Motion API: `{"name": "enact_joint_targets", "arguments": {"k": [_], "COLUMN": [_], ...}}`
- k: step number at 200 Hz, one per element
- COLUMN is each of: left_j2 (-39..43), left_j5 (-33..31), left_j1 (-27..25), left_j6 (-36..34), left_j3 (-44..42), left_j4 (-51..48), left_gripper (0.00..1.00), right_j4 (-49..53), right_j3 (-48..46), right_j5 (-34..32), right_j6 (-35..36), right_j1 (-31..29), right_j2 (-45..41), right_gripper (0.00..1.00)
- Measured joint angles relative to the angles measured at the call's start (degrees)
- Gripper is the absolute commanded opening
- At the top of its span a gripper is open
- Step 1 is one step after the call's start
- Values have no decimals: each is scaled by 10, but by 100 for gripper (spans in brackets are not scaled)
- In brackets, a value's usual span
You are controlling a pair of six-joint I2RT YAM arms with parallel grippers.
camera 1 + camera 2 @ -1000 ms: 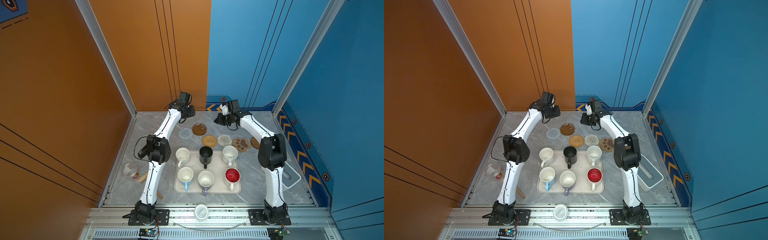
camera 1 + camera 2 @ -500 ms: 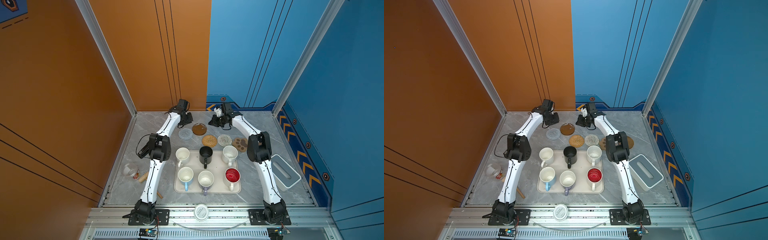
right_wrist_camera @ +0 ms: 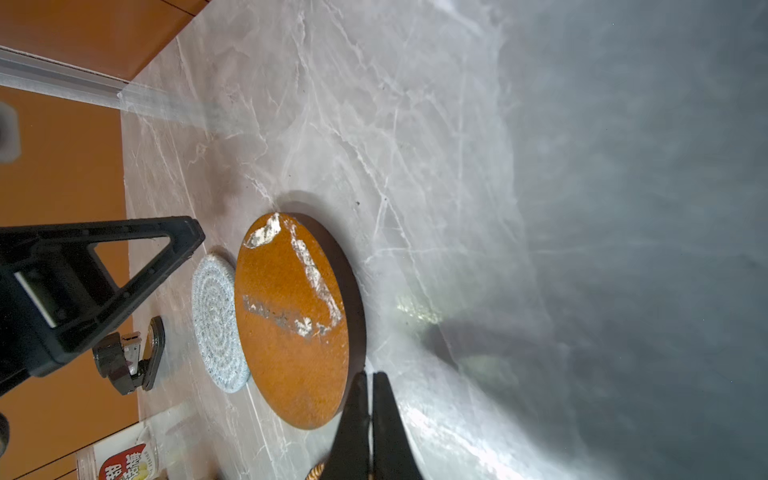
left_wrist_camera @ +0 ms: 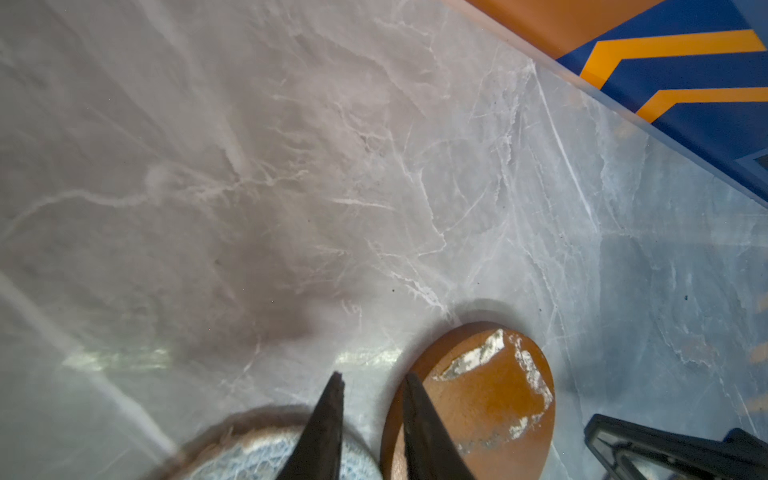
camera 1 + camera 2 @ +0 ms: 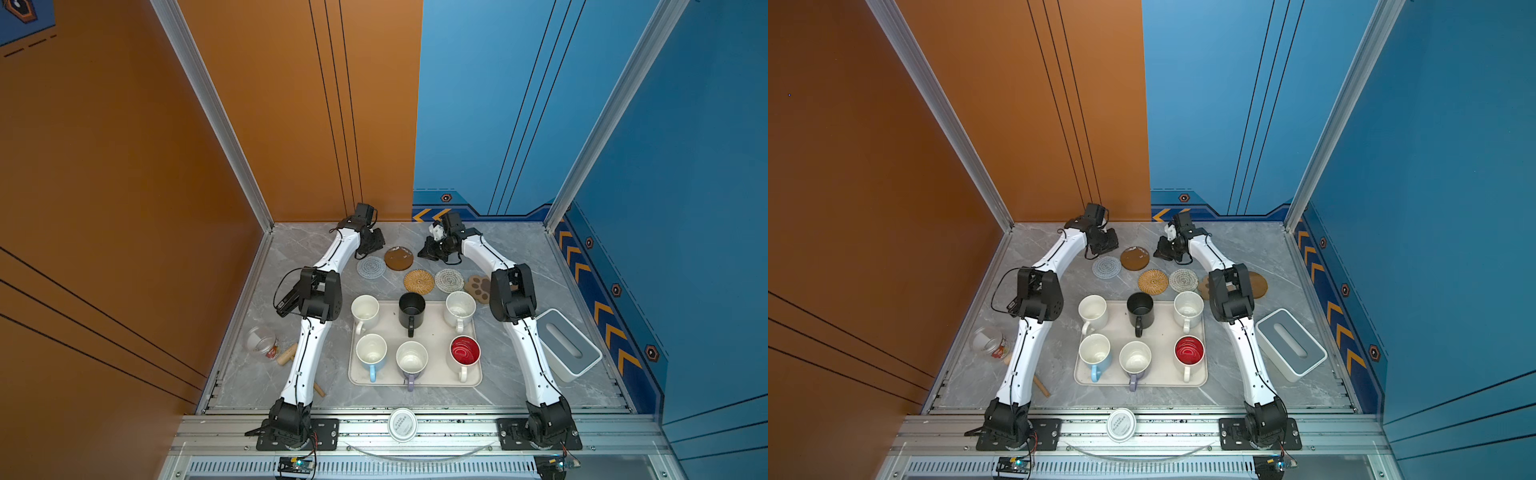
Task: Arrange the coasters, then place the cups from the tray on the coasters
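Collision looked the likely trouble, both crowding one disc: left gripper (image 4: 372, 380), fingers narrowly parted on nothing, hung over the gap between grey-blue coaster (image 5: 371, 267) and brown disc (image 5: 398, 258) near the table's (image 5: 519, 249) far edge, while right gripper (image 3: 369, 376), fingers pressed together, hovered just beside the disc. Six cups (image 5: 411, 309) stood on the tray (image 5: 434, 320). Glossy grey marble; orange and blue walls.

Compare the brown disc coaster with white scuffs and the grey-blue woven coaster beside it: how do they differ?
The brown disc coaster is smooth with whitish scuffed patches; the grey-blue woven coaster shows woven rings. The brown disc coaster looks slightly wider than the grey-blue woven coaster. The brown one lies farther back, the grey-blue one nearer the tray. Both are round and lie flat on the marble table.
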State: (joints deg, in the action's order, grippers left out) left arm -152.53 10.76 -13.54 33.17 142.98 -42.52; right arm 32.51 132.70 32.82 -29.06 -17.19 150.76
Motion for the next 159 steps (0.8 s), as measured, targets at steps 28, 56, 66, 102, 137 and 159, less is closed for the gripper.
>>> {"name": "enact_joint_targets", "arguments": {"k": [28,56,66,102,137,159], "left_j2": [-12,-25,-30,-36,-37,-36], "left_j5": [7,17,23,43,60,68], "left_j1": [0,3,5,8,7,6], "left_j6": [12,30,36,52,56,57], "left_j3": [0,7,12,16,9,2], "left_j4": [19,36,43,58,65,82], "left_gripper": [28,28,28,26,24,23], "right_j4": [0,0,0,0,-1,0], "right_j3": [3,21,27,40,47,47], "right_j5": [2,7,9,23,36,40], "right_j6": [-5,-10,-13,-20,-24,-24], "right_j1": [0,0,0,-1,-3,-8], "right_j2": [12,27,30,41,47,47], "right_gripper": [0,0,0,0,0,0]}}
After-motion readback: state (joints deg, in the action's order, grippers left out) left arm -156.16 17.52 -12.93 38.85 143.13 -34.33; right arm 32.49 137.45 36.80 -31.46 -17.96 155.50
